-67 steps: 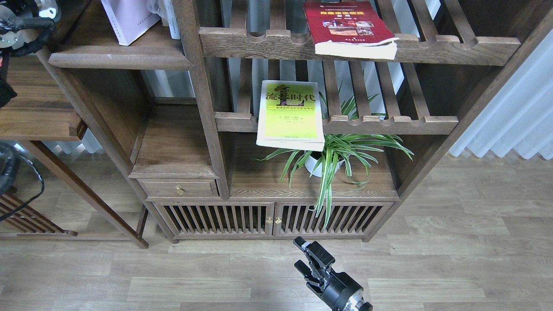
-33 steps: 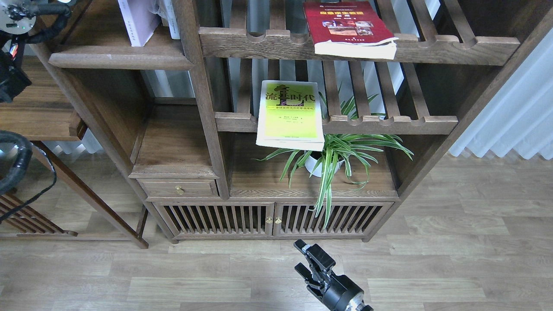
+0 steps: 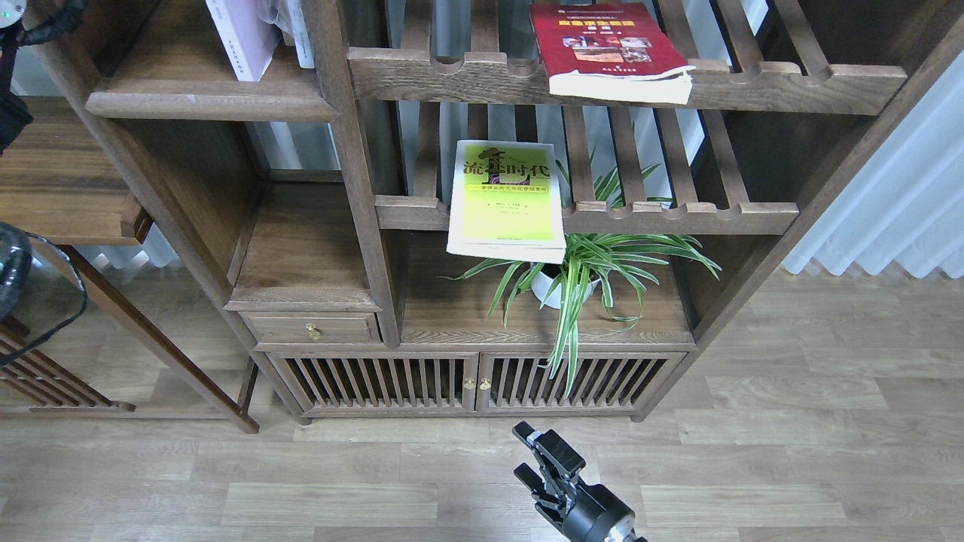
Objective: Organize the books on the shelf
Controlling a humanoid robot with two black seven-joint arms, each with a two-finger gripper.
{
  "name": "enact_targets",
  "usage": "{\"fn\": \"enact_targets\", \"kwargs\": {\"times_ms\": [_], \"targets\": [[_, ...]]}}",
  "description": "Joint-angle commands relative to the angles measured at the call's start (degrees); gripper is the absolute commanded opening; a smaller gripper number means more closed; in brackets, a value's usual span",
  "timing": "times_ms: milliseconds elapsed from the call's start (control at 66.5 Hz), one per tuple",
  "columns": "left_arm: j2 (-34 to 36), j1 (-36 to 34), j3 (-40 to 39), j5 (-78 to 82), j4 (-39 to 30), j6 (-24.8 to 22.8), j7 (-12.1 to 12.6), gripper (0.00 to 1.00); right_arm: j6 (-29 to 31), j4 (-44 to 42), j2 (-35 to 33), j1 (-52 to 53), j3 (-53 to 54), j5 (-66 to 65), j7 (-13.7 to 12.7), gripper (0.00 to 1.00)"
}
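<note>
Resting flat, glossy yellow-green paperback, slatted wooden rack

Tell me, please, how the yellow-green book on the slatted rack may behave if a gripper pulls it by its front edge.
The yellow-green book looks like a thin paperback, so it probably bends rather than staying stiff. Its front edge already hangs past the rack's rail, so a pull may tip it down toward the plant. It is likely light.
</note>
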Motion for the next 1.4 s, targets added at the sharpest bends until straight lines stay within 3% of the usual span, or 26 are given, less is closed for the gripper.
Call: {"fn": "enact_targets", "kwargs": {"times_ms": [0, 406, 496, 601, 676, 797, 1007, 1172, 1383], "targets": [[1.5, 1.8, 0.0, -2.9, -2.8, 0.0, 0.0, 0.68, 0.0, 0.0, 0.0, -0.1, 0.1, 0.0, 0.0, 0.99], [8.8, 17.8, -6.3, -7.5, -25.4, 0.0, 1.2, 0.68, 0.0, 0.4, 0.0, 0.1, 1.8, 0.1, -0.3, 0.99], [11.0, 22.0, -7.7, -10.3, -31.3, 0.0, 2.1, 0.68, 0.0, 1.3, -0.3, 0.2, 2.5, 0.0, -0.4, 0.99], [13.9, 26.6, -8.3, -17.1, -36.0, 0.0, 4.8, 0.69, 0.0, 2.4, -0.4, 0.4, 3.2, 0.0, -0.5, 0.99], [18.6, 31.3, -8.3, -23.5, -39.7, 0.0, 6.3, 0.74, 0.0, 4.8, -0.8, 0.6, 4.3, -0.1, -0.7, 0.99], [22.1, 35.2, -8.4, -28.1, -44.0, 0.0, 6.3, 0.84, 0.0, 7.1, -1.3, 0.7, 6.1, -0.1, -0.9, 0.99], [25.6, 44.2, -8.2, -33.3, -47.7, 0.0, 6.4, 0.95, 0.0, 9.8, -1.8, 1.1, 8.1, -0.5, -0.9, 0.99], [25.9, 56.9, -7.4, -33.0, -48.7, 0.0, 8.8, 0.95, 0.0, 8.9, -1.4, 2.5, 8.2, -0.6, -0.9, 0.99], [24.1, 73.1, -7.8, -30.2, -47.1, 0.0, 9.0, 0.95, 0.0, 8.8, -1.1, 3.5, 7.5, -2.5, -0.6, 0.99]]}}
